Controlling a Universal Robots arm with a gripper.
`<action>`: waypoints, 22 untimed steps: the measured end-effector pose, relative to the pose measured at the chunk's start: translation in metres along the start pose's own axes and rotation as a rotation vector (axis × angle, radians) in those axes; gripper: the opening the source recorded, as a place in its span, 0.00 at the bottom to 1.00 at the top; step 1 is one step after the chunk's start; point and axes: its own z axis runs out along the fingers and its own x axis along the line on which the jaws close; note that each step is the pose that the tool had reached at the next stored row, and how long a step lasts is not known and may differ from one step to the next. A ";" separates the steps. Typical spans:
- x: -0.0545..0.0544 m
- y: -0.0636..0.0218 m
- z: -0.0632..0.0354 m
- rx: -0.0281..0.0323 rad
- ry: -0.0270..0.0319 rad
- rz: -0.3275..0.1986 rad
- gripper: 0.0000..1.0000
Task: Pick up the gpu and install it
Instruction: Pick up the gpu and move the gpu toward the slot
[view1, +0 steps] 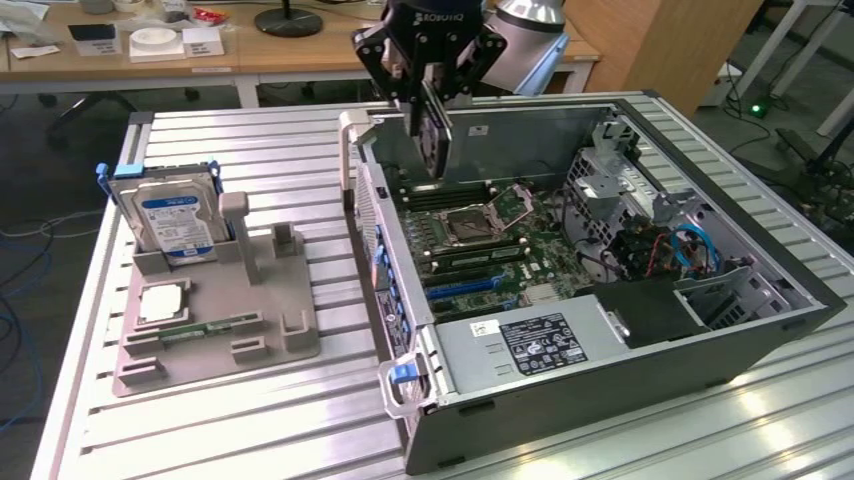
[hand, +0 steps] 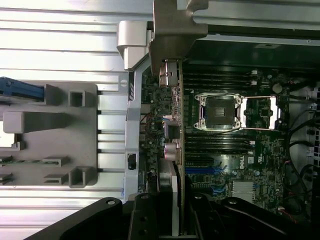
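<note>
One black gripper (view1: 434, 95) hangs over the open computer case (view1: 747, 330), and we see its fingers pinching the gpu (view1: 438, 135) by its upper edge, so the dark card hangs upright. We place the gpu within the case's outline, close to the wall on the exterior view's left, raised above the green motherboard (view1: 487, 250) and not seated in a slot. From the wrist view we see the card edge-on, its silvery bracket (hand: 175, 25) at the end away from the fingers (hand: 145, 220), running beside the CPU socket (hand: 220, 112). Outside the case, on the slatted metal table (view1: 240, 140), we note a grey fixture (view1: 267, 345) with a hard drive (view1: 167, 215) standing upright in it and a green memory stick (view1: 207, 327) standing on its long edge in it.
</note>
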 end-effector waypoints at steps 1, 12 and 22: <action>-0.001 0.0000 0.0000 0.0000 0.0000 0.000 0.28; -0.009 0.0000 0.0002 0.0000 0.0000 0.000 0.28; -0.017 -0.0001 0.0004 -0.0001 0.0000 0.000 0.28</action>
